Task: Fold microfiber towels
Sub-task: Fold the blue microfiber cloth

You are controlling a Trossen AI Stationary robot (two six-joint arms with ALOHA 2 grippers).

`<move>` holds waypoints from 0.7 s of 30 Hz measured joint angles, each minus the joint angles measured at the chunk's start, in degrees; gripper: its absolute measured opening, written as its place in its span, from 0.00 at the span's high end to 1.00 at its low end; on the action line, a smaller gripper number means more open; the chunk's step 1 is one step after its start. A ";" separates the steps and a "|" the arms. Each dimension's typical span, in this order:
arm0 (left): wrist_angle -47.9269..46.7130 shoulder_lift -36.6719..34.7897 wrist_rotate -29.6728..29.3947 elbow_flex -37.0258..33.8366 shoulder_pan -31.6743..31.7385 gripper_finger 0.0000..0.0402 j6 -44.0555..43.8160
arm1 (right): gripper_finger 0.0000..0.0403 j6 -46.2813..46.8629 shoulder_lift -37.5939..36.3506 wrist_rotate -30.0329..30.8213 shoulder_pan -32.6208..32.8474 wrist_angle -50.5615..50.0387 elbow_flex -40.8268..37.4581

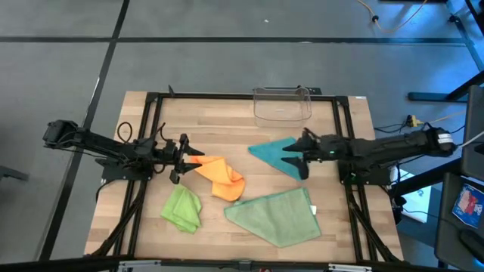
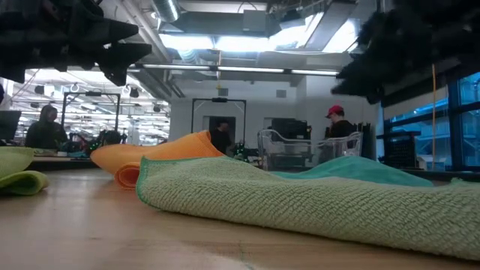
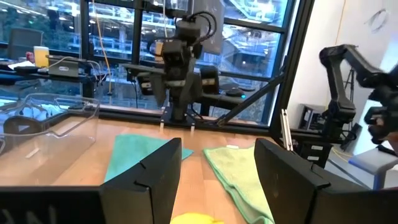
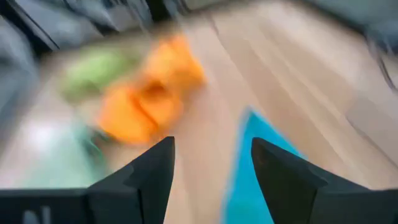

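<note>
Four microfiber towels lie crumpled on the wooden table: an orange one (image 1: pixel 220 178) in the middle, a teal one (image 1: pixel 272 154) to its right, a lime green one (image 1: pixel 183 209) near the front left, and a larger sage green one (image 1: pixel 277 217) near the front. My left gripper (image 1: pixel 184 159) hangs open above the table by the orange towel's left tip. My right gripper (image 1: pixel 293 160) hangs open over the teal towel's right part. In the wrist views both grippers' fingers stand apart with nothing between them (image 3: pixel 217 149) (image 4: pixel 211 146).
A clear plastic bin (image 1: pixel 282 103) stands at the table's far edge, behind the teal towel. A black frame (image 1: pixel 151 113) runs around the tabletop. Bare wood shows between the orange and teal towels. People sit and stand in the room behind the table (image 2: pixel 337 120).
</note>
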 joint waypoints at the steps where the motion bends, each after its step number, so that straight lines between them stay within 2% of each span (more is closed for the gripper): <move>1: -0.04 0.00 -0.02 0.00 0.00 0.52 0.01 | 0.46 1.21 2.16 1.86 0.00 -4.99 2.15; 3: -0.15 0.00 0.00 0.00 0.00 0.52 0.02 | 0.46 3.08 6.31 4.80 -0.03 -11.24 5.50; 5: -0.19 0.00 0.00 0.00 0.00 0.52 0.04 | 0.46 3.17 9.88 5.06 -0.03 -12.43 7.60; 8: -0.34 0.00 -0.02 0.00 0.00 0.52 0.07 | 0.46 0.13 14.38 0.43 0.00 -13.80 9.77; 11: -0.57 0.00 -0.02 0.00 0.00 0.52 0.02 | 0.46 0.68 17.46 -3.42 0.39 -19.57 11.12; 16: -1.06 0.00 -0.02 0.00 0.00 0.52 -0.05 | 0.46 10.99 19.80 -4.92 3.61 -31.31 11.30; 21: -1.41 0.00 -0.01 0.00 0.00 0.52 -0.07 | 0.46 19.52 19.97 -5.62 11.24 -34.94 11.30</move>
